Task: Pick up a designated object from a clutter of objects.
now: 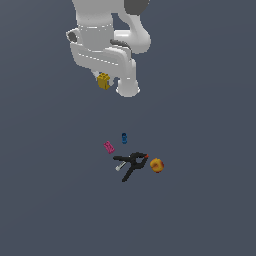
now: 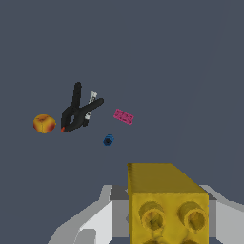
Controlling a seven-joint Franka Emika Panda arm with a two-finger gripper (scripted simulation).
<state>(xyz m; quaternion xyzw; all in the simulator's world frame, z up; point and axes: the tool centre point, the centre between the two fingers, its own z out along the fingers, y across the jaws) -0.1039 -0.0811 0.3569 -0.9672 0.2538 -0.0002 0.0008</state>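
The designated object, a yellow studded toy brick (image 1: 103, 81), hangs high above the floor under the white arm, with my gripper (image 1: 104, 78) shut on it. The wrist view shows the brick (image 2: 167, 198) close up between the grey fingers (image 2: 97, 221) of the gripper (image 2: 164, 221). Far below lies the clutter of objects: a black spring clamp (image 1: 132, 165) (image 2: 78, 112) with orange tips, a pink block (image 1: 109, 147) (image 2: 124, 116), a small blue piece (image 1: 124, 138) (image 2: 108, 140) and an orange round thing (image 1: 157, 165) (image 2: 44, 123).
The clutter lies on a plain dark grey floor (image 1: 200, 210). A small white piece (image 1: 120, 166) pokes out beside the clamp. The arm's white body (image 1: 107, 35) fills the upper part of the exterior view.
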